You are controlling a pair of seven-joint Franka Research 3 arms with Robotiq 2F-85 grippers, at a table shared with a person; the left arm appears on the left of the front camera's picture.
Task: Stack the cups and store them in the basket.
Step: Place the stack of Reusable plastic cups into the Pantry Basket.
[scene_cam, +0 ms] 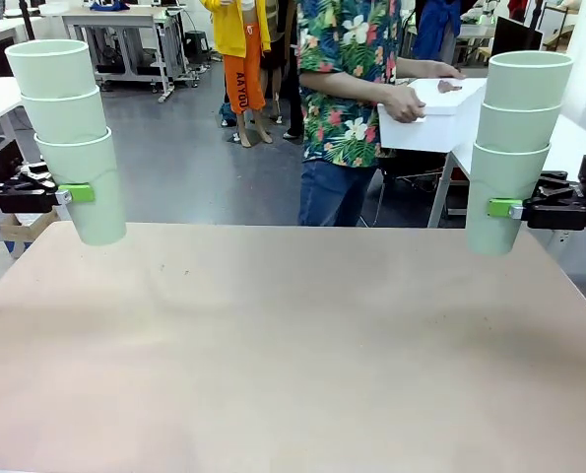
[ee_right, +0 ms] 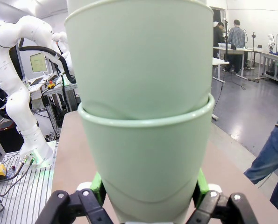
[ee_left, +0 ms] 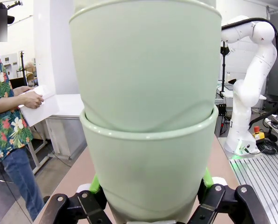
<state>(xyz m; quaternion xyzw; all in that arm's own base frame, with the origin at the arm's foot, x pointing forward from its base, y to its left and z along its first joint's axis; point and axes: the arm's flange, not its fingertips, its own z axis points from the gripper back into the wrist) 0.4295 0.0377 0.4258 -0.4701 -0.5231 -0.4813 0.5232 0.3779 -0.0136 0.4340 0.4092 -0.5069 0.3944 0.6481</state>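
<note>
Arms level at either side, my left gripper [scene_cam: 76, 193] pinches one upright three-cup stack [scene_cam: 69, 128], my right gripper [scene_cam: 504, 208] the other stack [scene_cam: 514, 138], above the table [scene_cam: 293, 345]; the person [scene_cam: 347, 89] holds the basket [scene_cam: 435, 120] beyond.

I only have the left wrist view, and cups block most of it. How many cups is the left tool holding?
Observer: Three, nested. The left tool grips the bottom cup of the left stack, above the table.
Operator: And the right arm?
Observer: The right tool holds the right stack, also three cups, by its bottom cup.
Operator: Is the basket on our table?
Observer: No. The person holds the basket beyond the far edge.
</note>
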